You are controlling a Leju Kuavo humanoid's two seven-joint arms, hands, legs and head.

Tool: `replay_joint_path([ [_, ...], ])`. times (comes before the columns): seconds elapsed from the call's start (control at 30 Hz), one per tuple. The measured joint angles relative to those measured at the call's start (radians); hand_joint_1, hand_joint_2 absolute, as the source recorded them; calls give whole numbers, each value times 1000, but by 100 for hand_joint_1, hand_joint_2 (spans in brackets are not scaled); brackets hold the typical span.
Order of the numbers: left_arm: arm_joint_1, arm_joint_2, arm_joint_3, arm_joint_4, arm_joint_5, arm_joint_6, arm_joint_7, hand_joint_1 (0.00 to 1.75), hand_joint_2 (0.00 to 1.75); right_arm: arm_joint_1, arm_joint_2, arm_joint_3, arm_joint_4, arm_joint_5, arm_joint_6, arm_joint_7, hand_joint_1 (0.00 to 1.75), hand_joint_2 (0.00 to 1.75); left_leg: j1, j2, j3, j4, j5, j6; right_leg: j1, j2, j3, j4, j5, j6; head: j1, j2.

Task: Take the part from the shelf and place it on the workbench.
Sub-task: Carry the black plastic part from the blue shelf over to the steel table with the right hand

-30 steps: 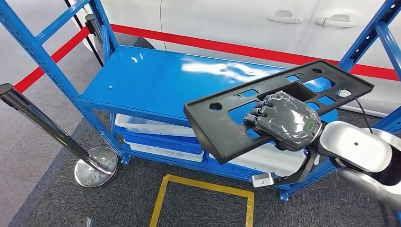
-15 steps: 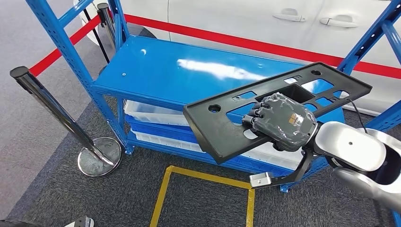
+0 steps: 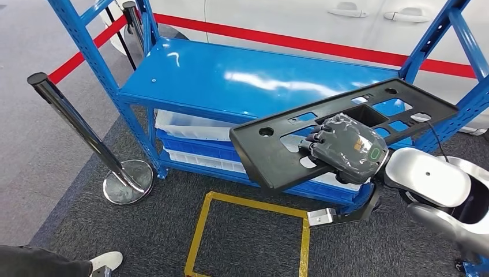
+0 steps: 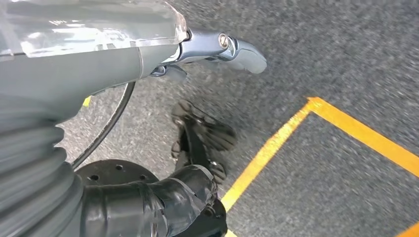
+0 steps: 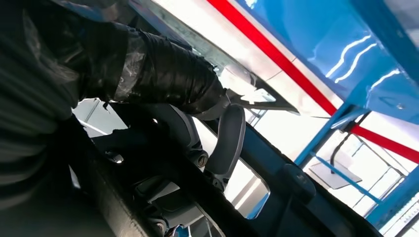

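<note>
Right hand (image 3: 346, 149) grips black panel (image 3: 277, 151) through cutout, clear above blue shelf (image 3: 230, 78). Long axis runs 8 to 2 o'clock. Left hand (image 4: 217, 47) hangs, fingers apart, grasping nothing. Workbench unseen.

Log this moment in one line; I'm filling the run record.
phase: carrying | right hand: holds black part, clear of blue shelf | left hand: empty

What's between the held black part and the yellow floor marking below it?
In the head view, open grey floor lies between the black part, gripped by the right hand, and the yellow floor marking.
</note>
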Motion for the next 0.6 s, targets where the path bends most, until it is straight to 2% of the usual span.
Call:
replay_joint_path([
  [0.03, 0, 0, 0, 0, 0, 0, 0, 0, 175, 0, 1, 1, 1, 0, 0, 1, 175, 175, 4, 0, 38, -38, 29, -4, -3, 0, -18, 10, 7, 6, 0, 0],
  [0.07, -2, 1, 0, 0, 0, 1, 0, 0, 175, -1, 2, 2, 1, 0, 0, 2, 175, 175, 6, 1, 86, -100, 39, -8, -5, 0, -35, 22, 12, 12, -1, 0],
  [0.1, -3, 1, 0, 0, 0, 1, 0, 0, 175, -2, 4, 2, 2, 0, 0, 3, 175, 175, 6, 0, 131, -166, 31, -6, -5, 0, -49, 34, 17, 18, -1, 0],
  [0.13, -4, 1, -1, 0, 0, 1, 0, 0, 175, -3, 6, 2, 3, 0, 1, 4, 175, 175, 5, -1, 160, -216, 15, -2, -4, 0, -57, 43, 22, 24, -1, 0],
  [0.17, -5, 0, -1, 0, 0, 2, 1, 0, 175, -4, 8, 2, 5, 0, 1, 5, 175, 175, 2, -2, 175, -245, 0, 5, -3, 0, -62, 47, 29, 31, -1, 0],
  [0.23, -6, 0, -1, 0, -1, 4, 1, 0, 175, -7, 14, 3, 8, 0, 4, 5, 175, 175, 0, -1, 166, -254, 7, 25, -6, 0, -65, 45, 42, 45, -1, 0],
  [0.27, -7, 0, 0, 0, -2, 5, 1, 0, 175, -8, 17, 4, 9, 0, 5, 5, 175, 175, 0, 1, 161, -256, 18, 35, -8, 1, -70, 50, 31, 51, 0, 0],
  [0.3, -7, -1, 0, 0, -4, 6, 1, 0, 175, -8, 18, 6, 10, 0, 6, 5, 175, 175, 1, 4, 151, -259, 31, 44, -10, 2, -78, 69, 0, 55, 1, 0],
  [0.33, -8, -1, 0, 0, -5, 6, 0, 0, 175, -8, 18, 8, 11, 0, 6, 4, 175, 175, 2, 6, 139, -260, 45, 52, -12, 4, -90, 108, -47, 58, 2, 0],
  [0.37, -9, -1, 0, 0, -5, 6, 0, 0, 175, -8, 18, 12, 12, 1, 7, 5, 175, 175, 0, 6, 126, -260, 58, 56, -11, 5, -103, 164, -103, 61, 3, 0],
  [0.4, -9, -1, 1, 0, -6, 6, 0, 0, 175, -8, 19, 16, 13, 2, 7, 5, 175, 175, -2, 6, 110, -259, 70, 59, -11, 6, -115, 228, -146, 62, 4, 0],
  [0.43, -9, -1, 2, 0, -8, 6, 0, 0, 175, -8, 20, 21, 15, 2, 8, 6, 175, 175, -5, 6, 93, -258, 82, 60, -11, 7, -121, 283, -167, 63, 4, 0],
  [0.47, -9, -1, 2, 0, -10, 6, 1, 0, 175, -8, 21, 25, 17, 3, 10, 7, 175, 175, -7, 6, 78, -256, 93, 60, -11, 7, -114, 314, -164, 62, 4, 0],
  [0.5, -9, -1, 3, 0, -12, 6, 1, 0, 175, -8, 23, 29, 19, 3, 12, 8, 175, 175, -10, 6, 63, -255, 103, 60, -10, 8, -93, 313, -142, 58, 4, 0],
  [0.53, -10, -2, 4, 0, -14, 6, 1, 0, 175, -8, 25, 31, 20, 2, 13, 9, 175, 175, -13, 6, 50, -253, 113, 60, -7, 9, -53, 275, -115, 51, 4, 0],
  [0.57, -10, -3, 4, 0, -16, 5, 0, 0, 175, -9, 26, 32, 21, 1, 13, 9, 175, 175, -14, 6, 39, -252, 122, 59, -2, 10, 1, 209, -102, 41, 4, 0],
  [0.6, -10, -4, 4, 1, -18, 4, 0, 0, 175, -11, 27, 32, 22, 0, 13, 10, 175, 175, -16, 5, 32, -252, 131, 57, 3, 12, 56, 131, -104, 30, 3, 0],
])
